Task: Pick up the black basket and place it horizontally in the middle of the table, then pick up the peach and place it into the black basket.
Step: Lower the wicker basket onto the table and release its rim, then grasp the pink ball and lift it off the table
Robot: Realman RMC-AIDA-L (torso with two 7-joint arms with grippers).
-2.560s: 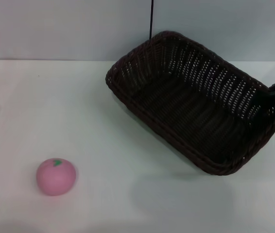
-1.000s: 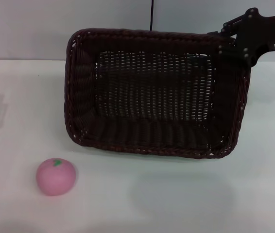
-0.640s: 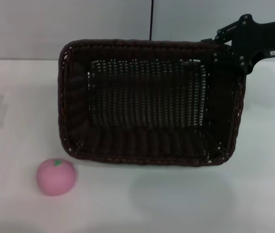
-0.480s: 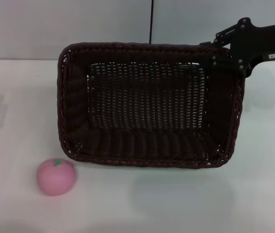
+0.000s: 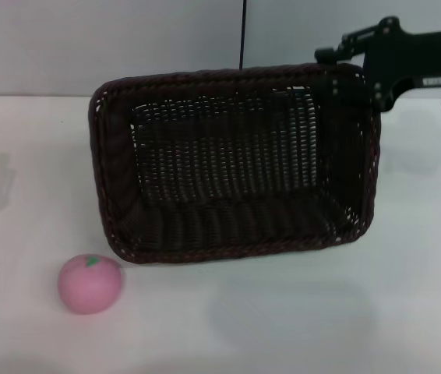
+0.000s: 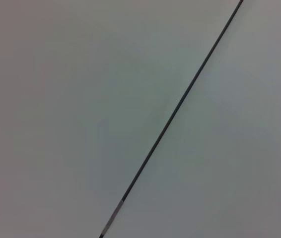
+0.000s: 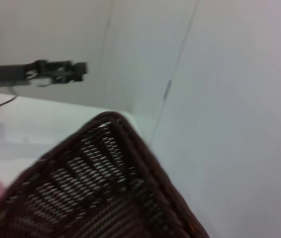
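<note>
The right gripper [image 5: 343, 64] enters from 2 o'clock in the head view and is closed on the far right corner of the black basket [image 5: 232, 164]. The basket sits mid-table, long side across, tilted so its opening faces the camera. The peach [image 5: 89, 284] rests on the table [image 5: 298, 319] at 7 o'clock from the basket, just beside its near left corner, not touching. The left gripper [image 7: 61, 71] appears far off in the right wrist view; its finger state cannot be determined.
</note>
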